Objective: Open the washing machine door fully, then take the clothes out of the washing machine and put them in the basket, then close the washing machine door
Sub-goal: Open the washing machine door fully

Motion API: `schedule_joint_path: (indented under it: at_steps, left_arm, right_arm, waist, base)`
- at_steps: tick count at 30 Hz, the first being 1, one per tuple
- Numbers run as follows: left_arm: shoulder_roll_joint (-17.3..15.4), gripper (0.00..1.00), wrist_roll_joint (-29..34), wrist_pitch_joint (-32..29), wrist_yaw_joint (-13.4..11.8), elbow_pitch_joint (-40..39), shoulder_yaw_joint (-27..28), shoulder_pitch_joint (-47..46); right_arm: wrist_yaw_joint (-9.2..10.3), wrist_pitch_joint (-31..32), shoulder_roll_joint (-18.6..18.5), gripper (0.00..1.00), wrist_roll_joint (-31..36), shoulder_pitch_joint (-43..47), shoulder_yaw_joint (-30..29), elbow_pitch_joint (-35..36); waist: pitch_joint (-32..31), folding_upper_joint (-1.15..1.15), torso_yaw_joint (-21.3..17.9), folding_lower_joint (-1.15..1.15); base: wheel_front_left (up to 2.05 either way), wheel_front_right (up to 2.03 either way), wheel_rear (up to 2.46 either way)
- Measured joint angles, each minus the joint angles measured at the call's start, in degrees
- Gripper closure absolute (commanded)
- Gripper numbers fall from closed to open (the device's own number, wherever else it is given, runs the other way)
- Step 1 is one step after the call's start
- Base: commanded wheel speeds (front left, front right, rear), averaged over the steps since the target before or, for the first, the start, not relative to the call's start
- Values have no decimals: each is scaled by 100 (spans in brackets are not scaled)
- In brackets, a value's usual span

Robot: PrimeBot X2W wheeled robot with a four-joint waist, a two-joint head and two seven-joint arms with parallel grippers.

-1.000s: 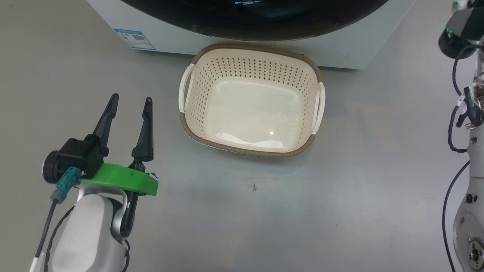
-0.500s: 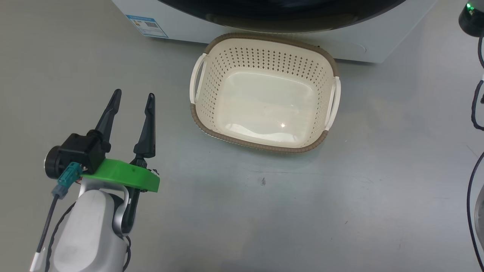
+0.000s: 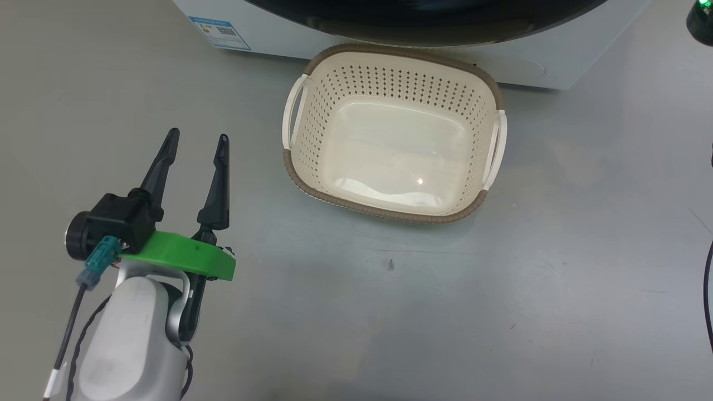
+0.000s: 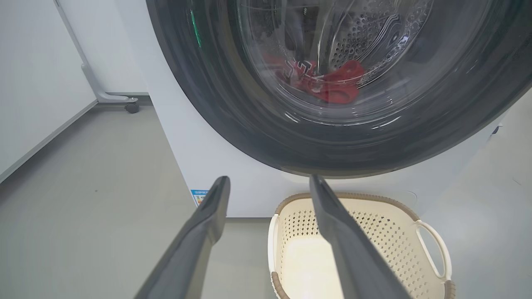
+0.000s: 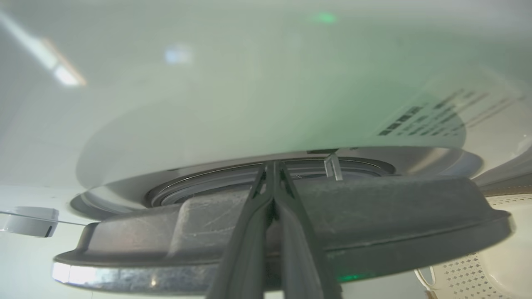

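Observation:
My left gripper [image 3: 198, 136] is open and holds nothing, well above the floor to the left of the basket [image 3: 289, 167]. The cream basket has nothing in it and stands against the front of the white washing machine [image 3: 557, 67]. In the left wrist view the glossy black washing machine door [image 4: 232, 124] fills the top, and the red clothes [image 4: 328, 85] show through its glass, inside the drum. My right gripper [image 5: 272, 164] is shut with nothing between its fingers. It lies across the door's dark rim [image 5: 374, 207], tips at the gap by the machine's front.
Grey floor lies all around the basket. A blue label [image 3: 217, 32] sits low on the washer's front. A wheeled white stand [image 4: 120, 99] is on the machine's left side beside a white wall. A dark part of my right arm [image 3: 702, 16] shows at the top right.
The head camera has turned, so the basket and washer sit further right and higher in the picture. The right arm has slid out past the right edge. My left gripper holds the same pose.

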State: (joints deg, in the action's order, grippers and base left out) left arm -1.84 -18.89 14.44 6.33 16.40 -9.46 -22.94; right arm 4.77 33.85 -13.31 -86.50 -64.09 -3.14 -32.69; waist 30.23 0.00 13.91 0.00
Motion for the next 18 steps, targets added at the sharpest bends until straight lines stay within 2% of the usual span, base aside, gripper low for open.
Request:
schedule_joint_path:
  at_steps: [10, 18]
  left_arm:
    - [20, 0, 53, 0, 4, 35, 47, -8]
    - [25, 0, 83, 0, 10, 98, 83, -15]
  right_arm:
    - [-22, 445, -58, 100, -279, 2, -34, -68]
    - [-135, 710, -26, 100, -435, 80, -23, -77]
  waist:
    - [0, 0, -45, 0]
    - [-21, 0, -110, 0]
  base:
    - [0, 0, 0]
    - [0, 0, 0]
